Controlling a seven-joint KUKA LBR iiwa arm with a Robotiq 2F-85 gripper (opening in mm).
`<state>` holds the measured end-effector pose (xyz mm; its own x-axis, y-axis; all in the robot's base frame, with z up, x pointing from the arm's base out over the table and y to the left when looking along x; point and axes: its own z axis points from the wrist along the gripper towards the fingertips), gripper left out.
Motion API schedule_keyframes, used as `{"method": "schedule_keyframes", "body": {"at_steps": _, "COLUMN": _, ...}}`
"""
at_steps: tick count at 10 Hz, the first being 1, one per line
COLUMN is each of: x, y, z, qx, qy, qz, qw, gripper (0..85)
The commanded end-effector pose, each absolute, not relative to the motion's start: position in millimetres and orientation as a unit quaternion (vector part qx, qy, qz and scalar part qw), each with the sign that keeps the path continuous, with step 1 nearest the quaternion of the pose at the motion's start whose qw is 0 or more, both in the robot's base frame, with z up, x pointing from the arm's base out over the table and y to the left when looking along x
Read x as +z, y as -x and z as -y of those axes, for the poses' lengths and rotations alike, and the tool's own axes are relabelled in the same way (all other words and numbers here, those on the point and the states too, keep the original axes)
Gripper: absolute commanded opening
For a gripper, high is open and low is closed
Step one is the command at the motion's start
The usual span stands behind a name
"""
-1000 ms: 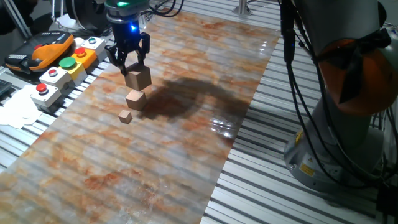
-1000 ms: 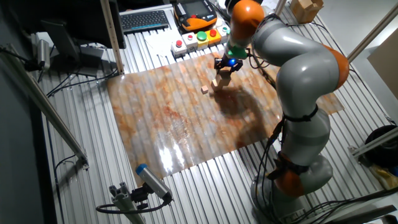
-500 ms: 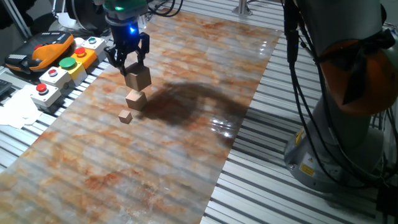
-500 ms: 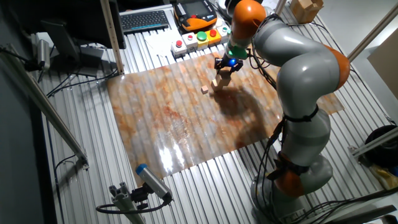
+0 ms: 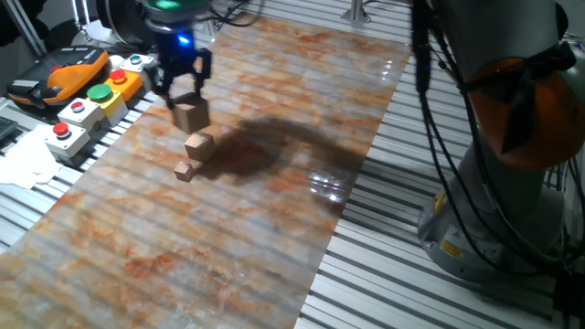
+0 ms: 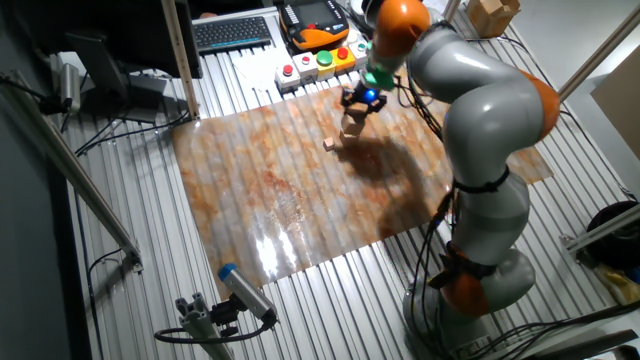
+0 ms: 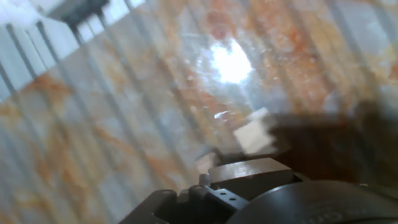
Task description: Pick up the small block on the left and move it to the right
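The large block [image 5: 190, 115], the largest of three tan wooden cubes, is between the fingers of my gripper [image 5: 182, 94], well above the marbled mat [image 5: 274, 210] at its far left. The gripper is shut on it. The medium cube [image 5: 198, 146] and the tiny cube [image 5: 185, 171] lie in a row just in front of it. In the other fixed view, the gripper [image 6: 359, 102] holds the block [image 6: 352, 119] above the medium cube [image 6: 345, 133] and the tiny cube [image 6: 328, 145]. The hand view is motion-blurred and shows the medium cube [image 7: 252, 135] and the tiny cube.
A yellow box with red and green buttons [image 5: 96, 99] and an orange pendant [image 5: 66, 75] lie just off the mat's left edge, close to the gripper. White paper [image 5: 23, 157] lies near them. The robot's base [image 5: 512, 183] and cables stand at the right.
The gripper has moved left toward the button box, and the large block has moved with it. The medium and tiny cubes have not moved.
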<state>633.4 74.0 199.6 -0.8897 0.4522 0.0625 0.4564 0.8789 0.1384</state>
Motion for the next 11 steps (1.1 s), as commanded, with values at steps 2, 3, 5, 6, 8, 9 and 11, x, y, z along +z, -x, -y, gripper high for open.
{"method": "schedule_keyframes", "body": {"at_steps": 2, "x": 210.4, "y": -637.7, "z": -144.2, "qx": -0.059, "qy": 0.246, "qz": 0.967, "qw": 0.011, "gripper": 0.0}}
{"method": "schedule_keyframes", "body": {"at_steps": 3, "x": 211.1, "y": -635.6, "z": -170.7, "qx": -0.052, "qy": 0.256, "qz": 0.965, "qw": 0.009, "gripper": 0.0}}
{"method": "schedule_keyframes", "body": {"at_steps": 5, "x": 198.4, "y": -627.5, "z": -200.8, "qx": -0.046, "qy": 0.278, "qz": 0.960, "qw": 0.001, "gripper": 0.0}}
{"method": "schedule_keyframes", "body": {"at_steps": 6, "x": 189.4, "y": -623.3, "z": -212.0, "qx": -0.048, "qy": 0.290, "qz": 0.956, "qw": -0.001, "gripper": 0.0}}
{"method": "schedule_keyframes", "body": {"at_steps": 8, "x": 178.2, "y": -619.8, "z": -232.6, "qx": -0.052, "qy": 0.308, "qz": 0.950, "qw": -0.002, "gripper": 0.0}}
{"method": "schedule_keyframes", "body": {"at_steps": 9, "x": 174.2, "y": -620.3, "z": -240.3, "qx": -0.052, "qy": 0.315, "qz": 0.948, "qw": -0.002, "gripper": 0.0}}
{"method": "schedule_keyframes", "body": {"at_steps": 11, "x": 163.9, "y": -623.6, "z": -252.0, "qx": -0.044, "qy": 0.326, "qz": 0.944, "qw": -0.009, "gripper": 0.0}}
